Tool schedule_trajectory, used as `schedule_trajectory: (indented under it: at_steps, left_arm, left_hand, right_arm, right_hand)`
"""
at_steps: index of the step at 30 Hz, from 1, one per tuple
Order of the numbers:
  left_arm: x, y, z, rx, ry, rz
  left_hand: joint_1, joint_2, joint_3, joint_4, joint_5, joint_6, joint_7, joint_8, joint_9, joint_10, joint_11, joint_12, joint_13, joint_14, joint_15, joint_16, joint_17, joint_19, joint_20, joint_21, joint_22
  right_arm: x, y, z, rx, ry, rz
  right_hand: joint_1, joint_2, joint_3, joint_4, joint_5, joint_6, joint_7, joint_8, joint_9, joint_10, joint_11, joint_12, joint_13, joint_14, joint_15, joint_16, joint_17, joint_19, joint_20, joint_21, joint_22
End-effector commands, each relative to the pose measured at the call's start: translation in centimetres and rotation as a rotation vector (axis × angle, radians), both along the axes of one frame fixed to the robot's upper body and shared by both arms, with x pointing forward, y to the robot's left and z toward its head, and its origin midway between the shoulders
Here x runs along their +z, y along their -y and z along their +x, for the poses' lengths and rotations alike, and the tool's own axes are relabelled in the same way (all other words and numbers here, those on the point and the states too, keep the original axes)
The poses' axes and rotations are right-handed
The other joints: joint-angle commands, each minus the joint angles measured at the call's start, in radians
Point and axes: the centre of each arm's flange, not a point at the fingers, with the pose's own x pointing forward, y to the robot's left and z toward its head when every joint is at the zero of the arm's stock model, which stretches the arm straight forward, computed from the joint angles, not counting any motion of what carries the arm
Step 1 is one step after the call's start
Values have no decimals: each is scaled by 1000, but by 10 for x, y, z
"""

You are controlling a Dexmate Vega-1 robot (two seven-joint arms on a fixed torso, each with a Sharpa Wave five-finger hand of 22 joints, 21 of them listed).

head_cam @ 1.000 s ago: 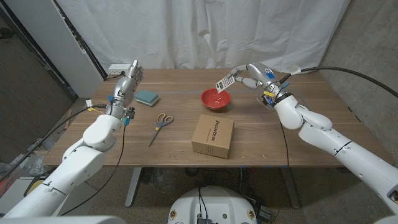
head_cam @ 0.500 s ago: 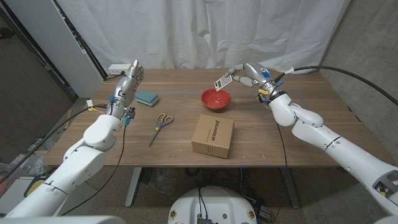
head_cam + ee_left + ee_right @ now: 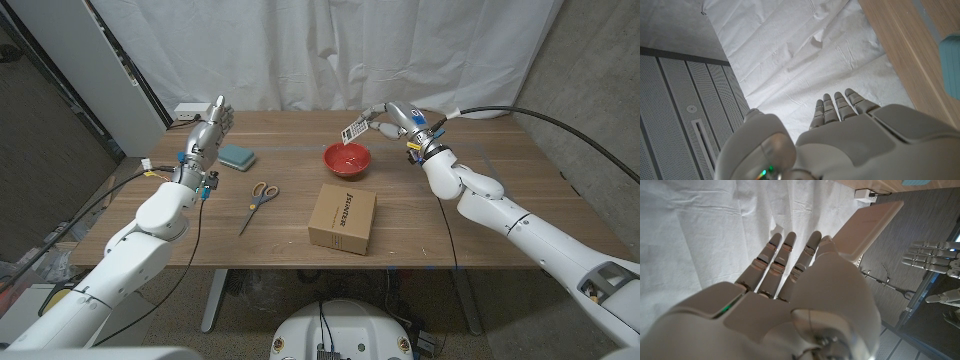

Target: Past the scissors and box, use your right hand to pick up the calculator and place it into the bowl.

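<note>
holding the calculator (image 3: 352, 127) pinched at one end between thumb and fingers, the right robot hand (image 3: 392, 117) hangs in the air over the far side of the table (image 3: 470, 215). the calculator is tilted, its keypad face toward the head camera, and it sits above the far rim of the red bowl (image 3: 346, 158), clear of it. in the right wrist view the right robot hand (image 3: 790, 280) shows its palm side with fingers stretched out, and the calculator (image 3: 867, 230) juts from beside them as a pale slab. nearer the robot than the bowl stands a closed cardboard box (image 3: 343, 218), and to its left lie the scissors (image 3: 260, 198), blades pointing toward the robot. the left robot hand (image 3: 204, 135) is raised over the table's far left part, fingers straight and apart, gripping nothing; the left wrist view shows the same straight fingers (image 3: 832, 107). a teal sponge (image 3: 236, 156) lies just beside that hand.
</note>
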Motion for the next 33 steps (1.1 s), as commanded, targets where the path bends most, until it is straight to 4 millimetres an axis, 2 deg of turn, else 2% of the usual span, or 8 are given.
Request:
schedule_trajectory:
  at_steps: [1,21,33]
  left_arm:
    - [0,1,1,4,-11,11]
    - [3,3,0,8,-19,23]
    - [4,0,2,10,-22,12]
  left_hand:
    - [10,6,-10,1,0,11,-1,0,6,5,-2,2,3,2,8,-2,5,-3,-1,-1,5]
    - [12,7,-13,1,-1,11,0,0,6,4,-2,2,3,3,7,-2,5,-3,-2,-1,5]
    - [13,8,-15,0,-1,13,0,0,6,4,-3,2,3,3,6,-3,5,-4,0,-1,5]
  right_arm:
    - [1,-8,14,-16,-11,-17]
    - [-8,-7,37,-63,-21,-15]
    - [-10,-16,49,-67,-42,-58]
  right_hand:
    - [-5,3,6,1,-4,63,64,1,2,2,3,-1,3,9,-122,-1,0,8,-123,-5,1]
    - [-6,3,9,2,-6,64,63,-1,3,1,2,-3,5,14,-121,0,0,11,-120,-5,1]
    - [-8,2,11,3,-7,64,63,-3,1,1,3,-3,6,17,-120,1,0,13,-117,-5,1]
